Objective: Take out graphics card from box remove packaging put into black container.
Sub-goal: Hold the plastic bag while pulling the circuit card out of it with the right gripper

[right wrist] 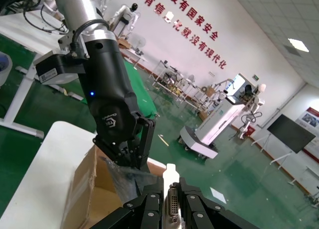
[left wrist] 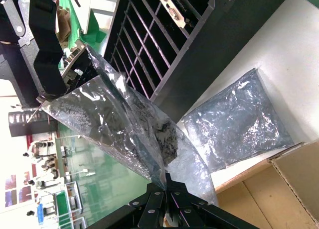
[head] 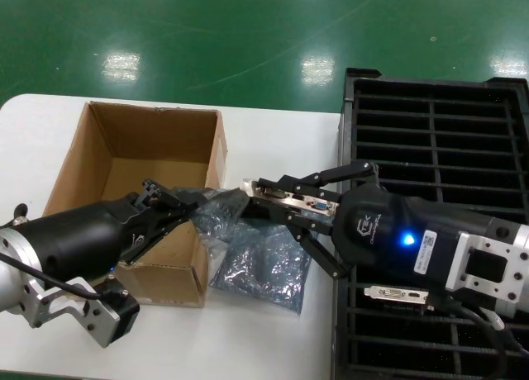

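Note:
My right gripper [head: 275, 200] is shut on the silver bracket of the graphics card [head: 296, 200], held above the table between box and container. In the right wrist view the bracket's port [right wrist: 172, 201] sits between the jaws of that gripper [right wrist: 172, 184]. The card's board is hidden in the grey crinkly packaging [head: 221, 215]. My left gripper [head: 192, 203] is shut on the packaging's other end, shown in the left wrist view [left wrist: 124, 124] above that gripper [left wrist: 167, 176]. The brown box [head: 99, 157] stands at left, the black container [head: 438, 140] at right.
An empty grey bag [head: 260, 264] lies flat on the white table [head: 248, 339] beside the box, also in the left wrist view [left wrist: 239, 119]. Another card [head: 401, 295] stands in a near slot of the container. The green floor lies beyond the table's far edge.

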{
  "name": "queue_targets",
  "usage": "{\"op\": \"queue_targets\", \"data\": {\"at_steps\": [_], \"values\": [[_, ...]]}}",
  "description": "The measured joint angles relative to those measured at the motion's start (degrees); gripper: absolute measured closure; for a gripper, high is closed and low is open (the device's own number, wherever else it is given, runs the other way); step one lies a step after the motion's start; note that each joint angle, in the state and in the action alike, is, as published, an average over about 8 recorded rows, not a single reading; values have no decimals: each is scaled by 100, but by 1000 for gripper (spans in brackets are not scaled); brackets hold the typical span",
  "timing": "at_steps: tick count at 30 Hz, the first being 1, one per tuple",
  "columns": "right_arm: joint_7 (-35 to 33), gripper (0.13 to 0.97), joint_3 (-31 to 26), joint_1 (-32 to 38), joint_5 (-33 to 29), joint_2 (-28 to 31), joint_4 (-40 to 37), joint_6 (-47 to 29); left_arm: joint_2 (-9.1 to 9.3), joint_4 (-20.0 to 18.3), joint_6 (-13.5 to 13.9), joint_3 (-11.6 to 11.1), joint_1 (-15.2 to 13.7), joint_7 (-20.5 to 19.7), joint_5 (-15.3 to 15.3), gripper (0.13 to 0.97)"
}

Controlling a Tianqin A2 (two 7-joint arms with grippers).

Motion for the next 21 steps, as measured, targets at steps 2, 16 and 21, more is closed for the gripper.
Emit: {"op": "queue_targets", "data": {"at_steps": [2, 16, 21], "values": [[-32, 908, 15, 1, 26, 16, 15, -6, 0, 0, 0, 0, 0, 0, 0, 958], [-232, 908, 1450, -720, 916, 729, 821, 201, 0, 0, 0, 0, 0, 0, 0, 958], [-327, 908, 2308, -1358, 1329, 1050, 1118, 185, 0, 0, 0, 0, 0, 0, 0, 958]]}}
